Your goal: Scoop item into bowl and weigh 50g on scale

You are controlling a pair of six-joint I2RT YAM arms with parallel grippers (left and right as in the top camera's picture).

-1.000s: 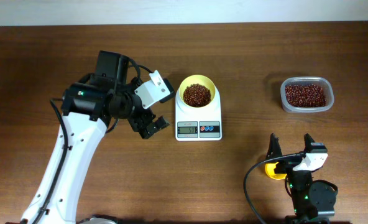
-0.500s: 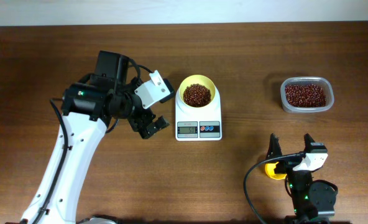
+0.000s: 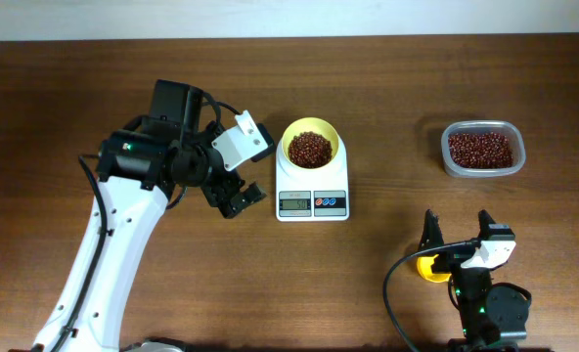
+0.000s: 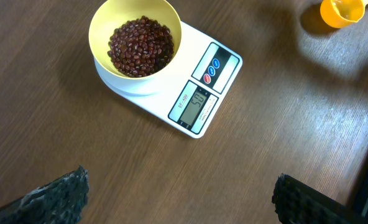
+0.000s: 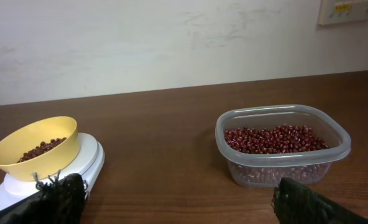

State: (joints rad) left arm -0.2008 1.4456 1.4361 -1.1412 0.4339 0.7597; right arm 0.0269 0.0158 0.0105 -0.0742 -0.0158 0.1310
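Observation:
The pale-yellow bowl (image 3: 329, 140) stands on the white scale (image 3: 312, 202) at the table's middle, with a heap of reddish-brown beans (image 3: 309, 149) inside. In the left wrist view the bowl (image 4: 102, 25), its beans (image 4: 140, 46) and the scale's lit display (image 4: 196, 104) lie ahead. My left gripper (image 3: 235, 199) hangs open just left of the scale, nothing between its fingers (image 4: 59, 199). My right gripper (image 3: 457, 225) stands open low at the front right, empty, facing the clear tub of beans.
A clear tub (image 3: 482, 149) of more beans (image 5: 274, 138) sits at the back right. A small bright-yellow scoop (image 3: 426, 266) lies on the table beside the right arm's base, also seen in the left wrist view as the scoop (image 4: 342, 11).

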